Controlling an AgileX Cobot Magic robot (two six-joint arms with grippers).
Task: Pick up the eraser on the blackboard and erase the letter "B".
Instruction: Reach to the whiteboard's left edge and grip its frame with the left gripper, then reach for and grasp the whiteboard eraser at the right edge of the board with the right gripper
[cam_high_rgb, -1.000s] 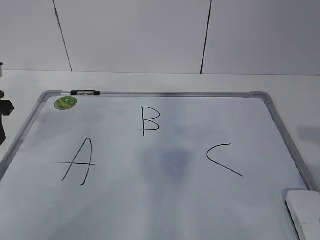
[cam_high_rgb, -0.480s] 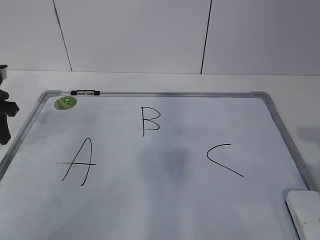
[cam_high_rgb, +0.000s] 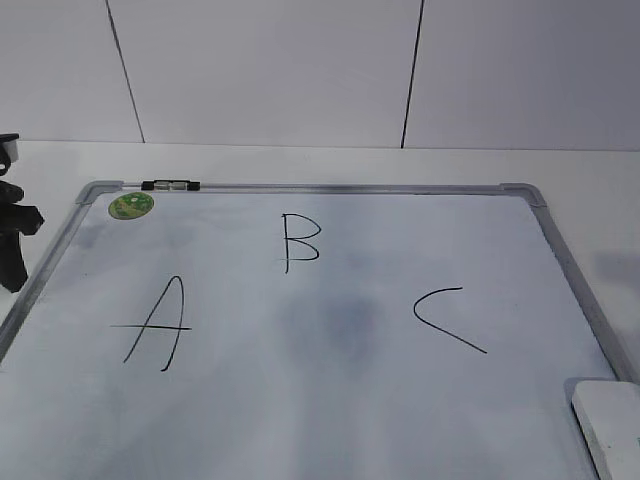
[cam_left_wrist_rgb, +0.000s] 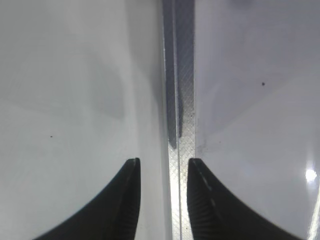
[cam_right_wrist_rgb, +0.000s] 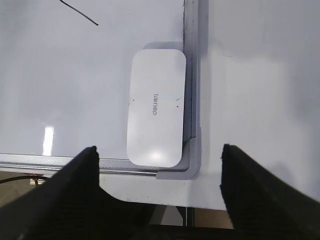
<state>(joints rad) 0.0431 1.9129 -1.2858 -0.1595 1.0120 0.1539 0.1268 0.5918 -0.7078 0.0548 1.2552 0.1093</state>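
Right wrist view showed the right gripper (cam_right_wrist_rgb: 157, 150) hanging wide open and empty above the eraser (cam_right_wrist_rgb: 155, 108), tucked in the blackboard's (cam_right_wrist_rgb: 75, 75) corner, lined up for a grab. Left gripper (cam_left_wrist_rgb: 162, 165) sat narrowly open, empty, over the frame.

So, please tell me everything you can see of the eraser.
The eraser is a white, rounded-rectangular block, smooth like plastic, with a small grey marking on top. It lies flat on the blackboard, tucked into a corner against the grey frame. Nothing grips it: the right gripper hangs open above it.
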